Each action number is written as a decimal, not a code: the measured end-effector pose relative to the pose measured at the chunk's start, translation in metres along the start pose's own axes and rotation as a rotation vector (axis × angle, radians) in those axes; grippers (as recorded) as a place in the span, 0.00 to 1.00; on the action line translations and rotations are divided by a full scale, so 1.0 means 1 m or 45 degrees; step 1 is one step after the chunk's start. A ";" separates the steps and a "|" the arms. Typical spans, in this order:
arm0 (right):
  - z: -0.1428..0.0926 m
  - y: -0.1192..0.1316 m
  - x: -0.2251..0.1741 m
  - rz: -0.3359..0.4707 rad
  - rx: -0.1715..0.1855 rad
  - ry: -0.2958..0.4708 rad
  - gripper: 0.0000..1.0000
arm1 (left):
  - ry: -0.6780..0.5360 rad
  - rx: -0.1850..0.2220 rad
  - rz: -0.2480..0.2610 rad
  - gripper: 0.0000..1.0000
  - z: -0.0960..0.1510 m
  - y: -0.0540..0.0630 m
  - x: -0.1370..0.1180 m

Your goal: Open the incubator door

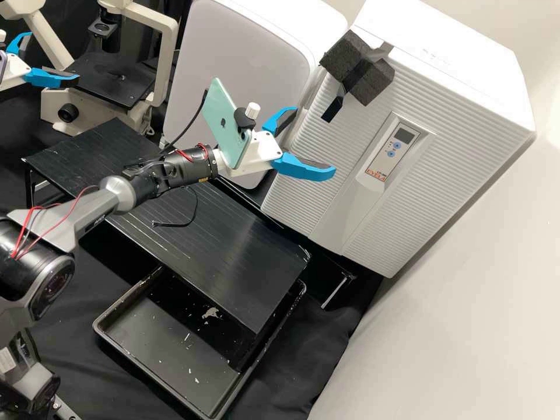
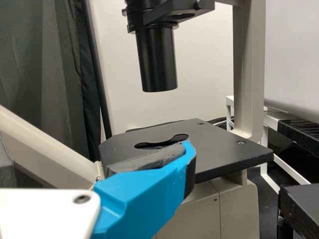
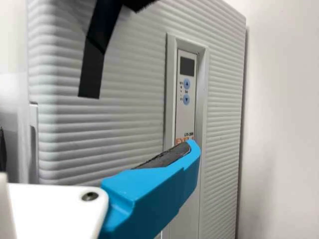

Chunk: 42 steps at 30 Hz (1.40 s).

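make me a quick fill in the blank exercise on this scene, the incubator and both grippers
The incubator door is ____.
In the high view, the right gripper is ____, with a gap between its fingers.
The left gripper is beside the ____.
Below the incubator's display are two round buttons coloured ____.

Missing words: shut; open; microscope; blue

Incubator door (image 1: pixel 443 192) looks like matt plastic, ribbed all over – control panel (image 1: pixel 389 153) smooth. Foam blocks (image 1: pixel 373 81): rough, porous, matt. Black bench shelf (image 1: pixel 204 233) is finely grooved with a faint sheen (scuffed along the edge). Cloth (image 1: pixel 303 373) matt, creased. Right gripper (image 1: pixel 315 142) – smooth plastic-looking fingers, rough dark pads (image 3: pixel 167 158). Phone back (image 1: pixel 224 125) smooth, slightly glossy.
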 end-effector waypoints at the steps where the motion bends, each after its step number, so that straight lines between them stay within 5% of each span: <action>1: 0.001 -0.001 0.001 -0.003 -0.003 -0.011 1.00 | 0.000 0.000 0.000 1.00 0.000 0.000 0.000; 14: 0.010 -0.003 0.006 0.002 0.011 -0.104 1.00 | 0.000 0.000 0.000 1.00 0.000 0.000 0.000; 15: 0.011 -0.003 0.006 0.004 0.010 -0.106 0.00 | 0.000 0.000 0.000 1.00 0.000 0.000 0.000; 42: 0.007 -0.006 0.004 -0.013 0.015 -0.092 0.00 | 0.000 0.000 0.000 1.00 0.000 0.000 0.000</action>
